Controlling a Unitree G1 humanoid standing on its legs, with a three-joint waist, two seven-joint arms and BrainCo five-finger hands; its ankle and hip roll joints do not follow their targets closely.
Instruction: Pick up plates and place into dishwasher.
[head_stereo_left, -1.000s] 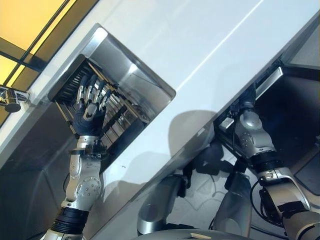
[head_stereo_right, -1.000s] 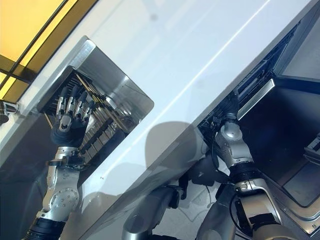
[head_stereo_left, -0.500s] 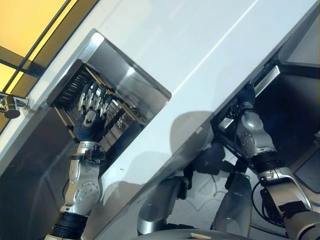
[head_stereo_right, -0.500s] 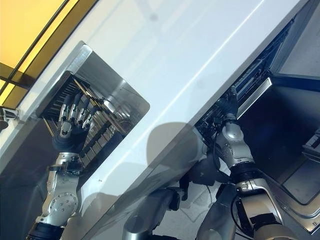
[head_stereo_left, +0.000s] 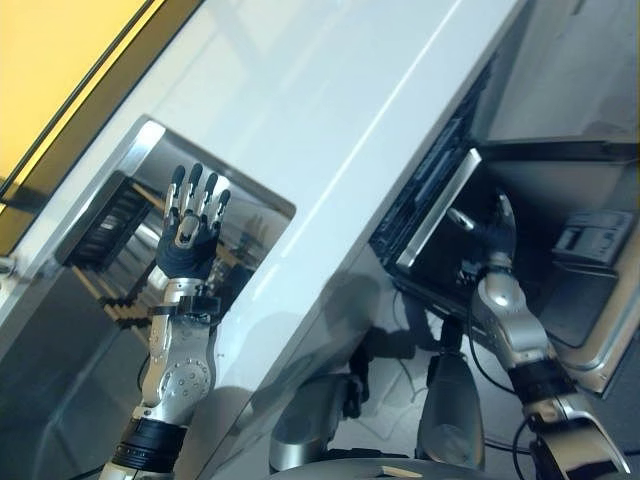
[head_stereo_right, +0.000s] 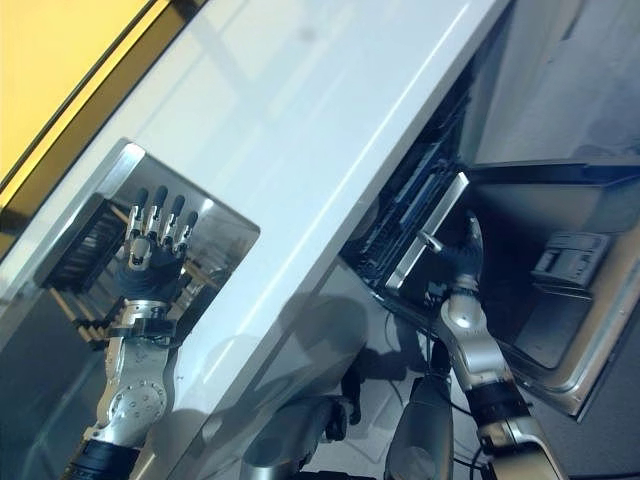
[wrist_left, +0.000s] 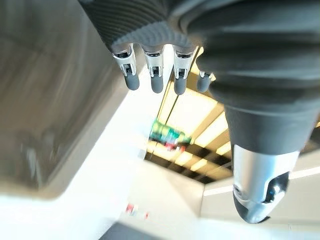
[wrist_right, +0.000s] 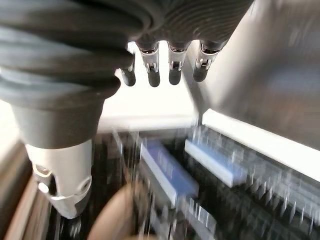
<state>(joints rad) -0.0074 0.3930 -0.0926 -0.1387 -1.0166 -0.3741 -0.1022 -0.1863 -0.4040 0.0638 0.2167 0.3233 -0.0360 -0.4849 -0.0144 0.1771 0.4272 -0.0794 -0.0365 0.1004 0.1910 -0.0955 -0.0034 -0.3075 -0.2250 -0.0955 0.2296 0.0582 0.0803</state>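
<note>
Your left hand (head_stereo_left: 190, 225) raised over sink (head_stereo_left: 255, 200), fingers straight and spread, empty. No plate visible, so none lifted yet; rack (head_stereo_left: 100, 225) lies beyond its fingertips. Your right hand (head_stereo_left: 497, 243) also flat and empty, poised at open dishwasher (head_stereo_left: 440, 200) mouth, ready to receive.

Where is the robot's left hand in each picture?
Left eye view: left robot hand, open, left of middle, over the steel sink.
Right eye view: same hand, further left.
Left wrist view: its fingers beside the dark cover.
Right wrist view: right robot hand instead, near the dishwasher rack.
Shared landmark: white counter.
</note>
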